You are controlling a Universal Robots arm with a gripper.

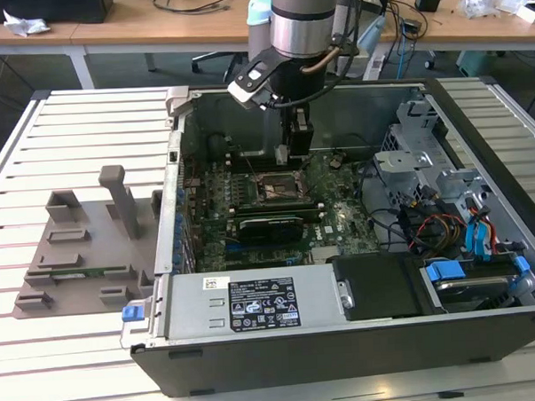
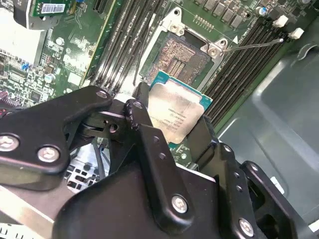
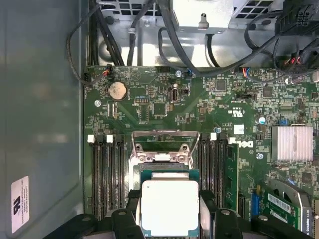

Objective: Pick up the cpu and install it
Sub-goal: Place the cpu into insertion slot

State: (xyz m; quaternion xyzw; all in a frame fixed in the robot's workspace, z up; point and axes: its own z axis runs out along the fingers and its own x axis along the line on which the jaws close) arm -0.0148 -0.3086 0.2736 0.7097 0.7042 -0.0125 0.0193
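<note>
As things stand: gripper (image 1: 293, 144) clamps the cpu (image 2: 175, 113) by two edges.
Position: upper centre of the exterior view, just above the open socket (image 1: 280, 187).
Risk: a tilted or misaligned chip could bend socket pins.

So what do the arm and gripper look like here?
The arm is a silver-grey cylinder with a black band and black cables looping round it. The gripper is matte black: jointed flat links fastened with silver screws.
</note>
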